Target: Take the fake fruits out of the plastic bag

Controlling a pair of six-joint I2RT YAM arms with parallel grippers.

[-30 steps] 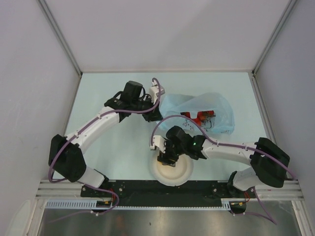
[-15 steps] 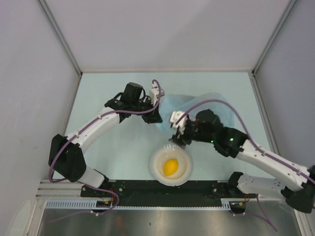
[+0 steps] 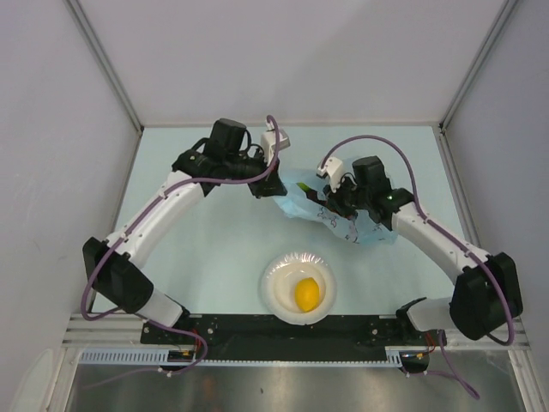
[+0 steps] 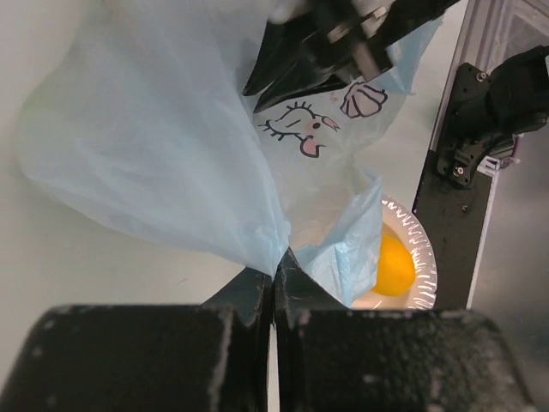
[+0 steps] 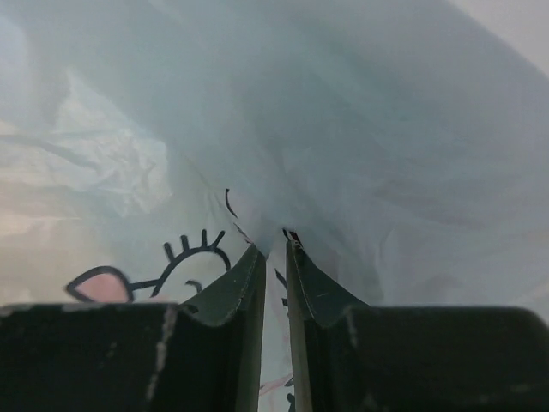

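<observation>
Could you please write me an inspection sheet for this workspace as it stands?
Surface: pale green tabletop, no spills seen.
Job's things: translucent light-blue plastic bag lies crumpled; yellow plastic lemon sits in the white round bowl; other fruits not clearly visible.
Clutter: nothing seen.
Tools: left tool shut on the bag's edge; right tool slightly open around its film.
Cables: purple cables loop along both arms.
Surroundings: grey walls on three sides.
</observation>
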